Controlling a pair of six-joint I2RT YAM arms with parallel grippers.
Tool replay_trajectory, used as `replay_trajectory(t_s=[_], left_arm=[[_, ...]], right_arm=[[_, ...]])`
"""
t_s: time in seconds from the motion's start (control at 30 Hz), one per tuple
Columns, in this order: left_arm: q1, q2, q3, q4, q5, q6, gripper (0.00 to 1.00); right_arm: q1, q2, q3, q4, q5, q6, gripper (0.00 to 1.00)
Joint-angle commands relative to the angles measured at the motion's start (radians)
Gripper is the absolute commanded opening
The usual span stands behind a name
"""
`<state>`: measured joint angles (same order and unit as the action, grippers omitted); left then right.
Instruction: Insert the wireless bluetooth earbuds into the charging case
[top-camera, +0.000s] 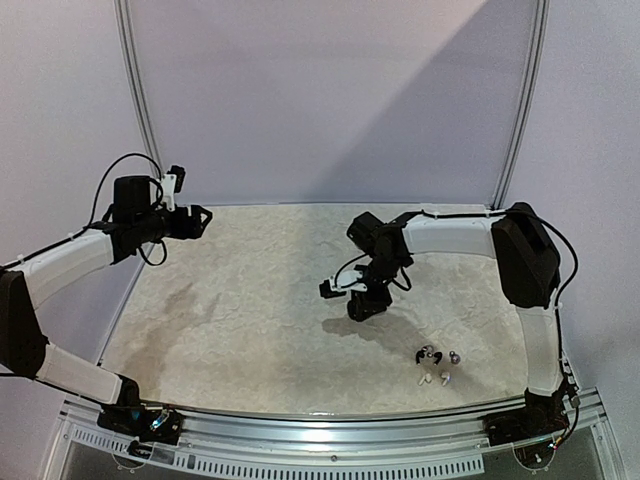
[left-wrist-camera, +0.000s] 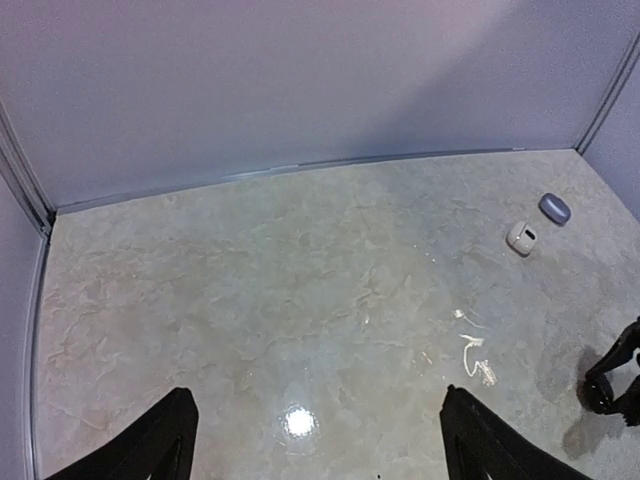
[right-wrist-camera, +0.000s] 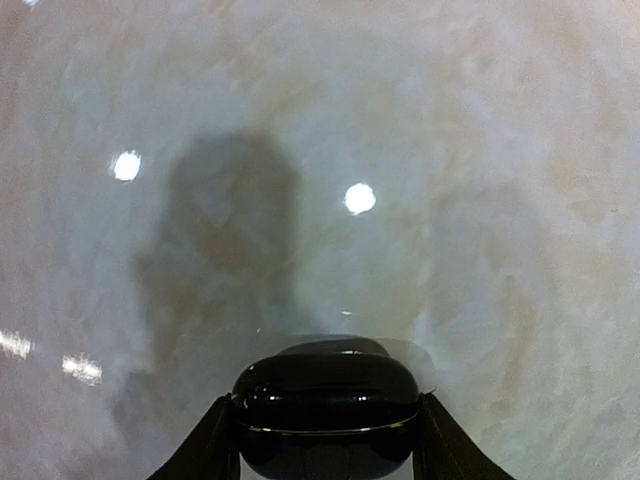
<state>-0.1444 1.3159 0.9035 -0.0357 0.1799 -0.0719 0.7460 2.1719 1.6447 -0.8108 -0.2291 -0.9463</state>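
Observation:
My right gripper (top-camera: 362, 303) is shut on a glossy black charging case (right-wrist-camera: 326, 402), closed, held low over the middle of the table; the fingers (right-wrist-camera: 203, 452) press its two ends. The earbuds lie in a small cluster near the front right: a black pair (top-camera: 428, 355), a dark purplish one (top-camera: 453, 357) and a white stemmed pair (top-camera: 433, 379), in front and to the right of that gripper. My left gripper (top-camera: 200, 218) is open and empty, raised at the back left (left-wrist-camera: 315, 402). A white case (left-wrist-camera: 521, 237) and a purplish case (left-wrist-camera: 554, 208) lie near the far right wall.
The marbled table (top-camera: 250, 320) is fenced by grey walls at the back and sides. A metal rail (top-camera: 330, 425) runs along the front edge. White glints of light show on the surface. The right gripper's edge (left-wrist-camera: 615, 375) shows in the left wrist view.

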Motion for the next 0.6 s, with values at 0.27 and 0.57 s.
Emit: replay_trajectory(t_s=[0.27, 0.57], left_arm=[[-0.14, 0.034, 0.183, -0.049, 0.409, -0.151, 0.85], [-0.23, 0.093, 0.32, -0.232, 0.562, 0.047, 0.9]], right_arm=[[0.198, -0.222, -0.081, 0.975, 0.429, 0.523, 0.21], [0.299, -0.139, -0.034, 1.244, 0.571, 0.523, 0.2]])
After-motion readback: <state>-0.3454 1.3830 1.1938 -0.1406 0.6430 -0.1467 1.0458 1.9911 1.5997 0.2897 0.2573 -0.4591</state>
